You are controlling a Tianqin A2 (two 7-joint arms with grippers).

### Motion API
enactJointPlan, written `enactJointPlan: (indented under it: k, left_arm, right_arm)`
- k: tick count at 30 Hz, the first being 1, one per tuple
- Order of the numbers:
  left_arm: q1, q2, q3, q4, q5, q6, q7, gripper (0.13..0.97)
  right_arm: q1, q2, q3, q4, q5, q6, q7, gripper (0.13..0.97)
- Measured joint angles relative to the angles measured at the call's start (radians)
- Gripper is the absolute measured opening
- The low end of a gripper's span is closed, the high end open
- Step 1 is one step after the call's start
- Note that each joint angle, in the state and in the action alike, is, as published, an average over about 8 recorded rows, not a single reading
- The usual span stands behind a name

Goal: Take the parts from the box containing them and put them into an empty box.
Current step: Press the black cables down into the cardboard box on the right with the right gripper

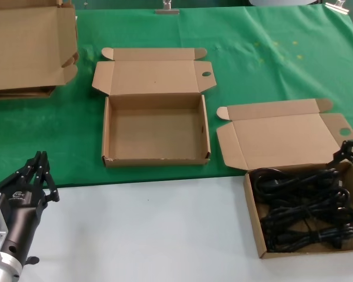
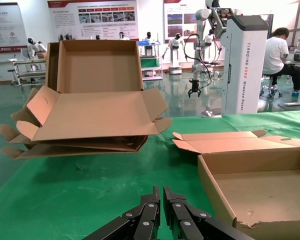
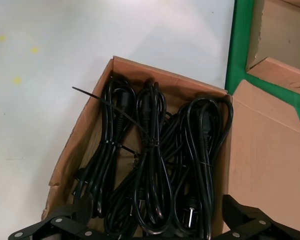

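Note:
Several black power cords (image 1: 306, 214), each looped and tied, fill the box containing them (image 1: 252, 217) at the front right, its lid folded back. My right gripper (image 1: 350, 154) hovers over that box's far right corner. In the right wrist view it (image 3: 155, 220) is open wide, its fingers (image 3: 75, 212) straddling the cords (image 3: 152, 160) above the box wall (image 3: 80, 145), touching nothing. The empty box (image 1: 156, 132) sits mid-table on the green cloth, lid open away from me. My left gripper (image 1: 41, 155) is parked at the front left, shut and empty (image 2: 161, 197), with the empty box (image 2: 260, 192) beside it.
A bigger pile of folded cardboard (image 1: 26, 47) lies at the far left corner, also in the left wrist view (image 2: 90, 110). Green cloth (image 1: 270, 64) covers the far half of the table; the near half is white tabletop (image 1: 153, 235). A metal clip (image 1: 166, 10) holds the cloth's far edge.

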Motion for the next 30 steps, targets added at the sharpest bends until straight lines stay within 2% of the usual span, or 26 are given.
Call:
enactJointPlan:
  k: [4, 13, 21, 22, 30]
  left_arm:
    - [0.000, 0.000, 0.000, 0.000, 0.000, 0.000, 0.000, 0.172]
    - [0.000, 0.000, 0.000, 0.000, 0.000, 0.000, 0.000, 0.172]
    - [0.000, 0.000, 0.000, 0.000, 0.000, 0.000, 0.000, 0.172]
    - [0.000, 0.000, 0.000, 0.000, 0.000, 0.000, 0.000, 0.172]
    - [0.000, 0.000, 0.000, 0.000, 0.000, 0.000, 0.000, 0.172]
  right_arm:
    - [-0.024, 0.014, 0.012, 0.034, 0.006, -0.003, 0.012, 0.932]
    - [-0.079, 0.043, 0.031, 0.123, 0.022, -0.025, 0.053, 0.832]
    - [-0.075, 0.038, 0.033, 0.108, 0.015, -0.026, 0.042, 0.666]
    - [-0.074, 0.037, 0.034, 0.105, 0.015, -0.026, 0.040, 0.666]
    - [-0.069, 0.031, 0.035, 0.073, 0.011, -0.025, 0.020, 0.451]
